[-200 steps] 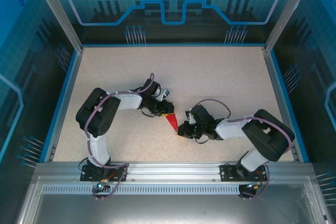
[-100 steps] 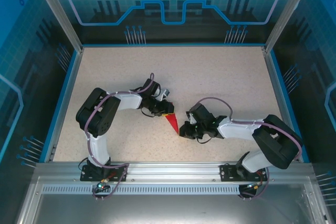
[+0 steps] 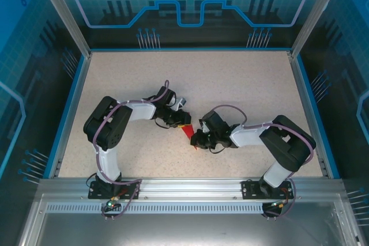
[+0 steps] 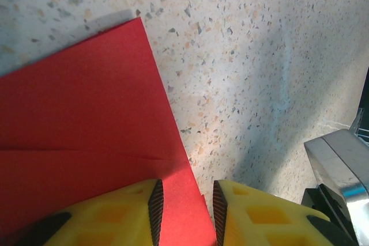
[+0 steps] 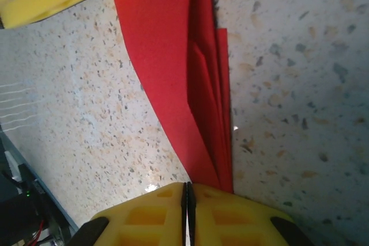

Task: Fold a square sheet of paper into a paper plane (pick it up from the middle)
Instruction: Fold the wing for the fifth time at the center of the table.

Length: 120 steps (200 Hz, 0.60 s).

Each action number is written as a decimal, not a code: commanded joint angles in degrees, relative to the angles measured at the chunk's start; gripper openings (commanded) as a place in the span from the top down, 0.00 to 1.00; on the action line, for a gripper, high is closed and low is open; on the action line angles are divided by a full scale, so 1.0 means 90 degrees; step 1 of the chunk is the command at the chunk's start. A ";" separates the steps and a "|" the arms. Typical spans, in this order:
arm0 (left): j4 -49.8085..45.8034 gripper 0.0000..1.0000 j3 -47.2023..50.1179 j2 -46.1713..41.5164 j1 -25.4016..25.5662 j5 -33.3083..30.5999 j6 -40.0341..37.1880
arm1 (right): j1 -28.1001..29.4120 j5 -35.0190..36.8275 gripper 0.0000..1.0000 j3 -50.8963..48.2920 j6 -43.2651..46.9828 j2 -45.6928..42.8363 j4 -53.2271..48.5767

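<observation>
Left claw (image 4: 185, 203) stands with its jaws a little apart, its pads set down on the wide end of the square sheet of paper (image 4: 86, 113), which lies as a layered red wedge flat on the speckled surface (image 4: 259, 56) between the two arms; the right claw (image 5: 187, 194) has its jaws closed together at the wedge's narrow tip. The main danger, as I judge it, is the two ends working against each other: if the right claw drags or lifts the tip while the wide end is pinned, thin paper like this may tear or take a crooked crease. The stacked layers near the tip already fan apart slightly, so a sideways push could splay them and spoil the fold line, and a light hold on the wide end could let the whole wedge pivot. Hard to make out: whether the tip is truly caught between the right pads or merely pressed beneath them, how much paper lies under the left pads, and, from above, most of the wedge, which both claws crowd
</observation>
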<state>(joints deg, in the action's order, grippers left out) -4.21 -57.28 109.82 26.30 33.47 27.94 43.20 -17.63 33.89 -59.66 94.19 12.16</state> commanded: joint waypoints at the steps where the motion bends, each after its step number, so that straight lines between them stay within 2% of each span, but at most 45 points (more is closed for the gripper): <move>1: -0.0351 0.67 0.0134 0.0412 -0.0052 -0.0511 -0.0257 | 0.0143 -0.0063 0.88 -0.0651 -0.0206 0.0216 -0.0114; 31: -0.0342 0.67 0.0151 0.0410 -0.0049 -0.0530 -0.0254 | 0.0151 -0.0066 0.88 -0.1157 -0.0176 -0.0232 -0.0173; 61: -0.0362 0.66 0.0143 0.0405 -0.0052 -0.0538 -0.0283 | 0.0257 -0.0075 0.88 -0.1217 0.0107 -0.0723 -0.0755; 83: -0.0353 0.66 0.0138 0.0387 -0.0043 -0.0498 -0.0294 | 0.0260 0.0028 0.88 -0.1040 0.0278 -0.1081 -0.1186; 120: -0.0392 0.65 0.0138 0.0303 -0.0042 -0.0456 -0.0275 | 0.0186 0.0357 0.86 -0.0415 0.0332 -0.1462 -0.1246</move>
<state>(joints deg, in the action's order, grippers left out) -4.21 -57.30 109.82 26.30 33.58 27.90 44.64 -16.73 26.30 -58.15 82.87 6.09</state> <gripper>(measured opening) 0.341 0.131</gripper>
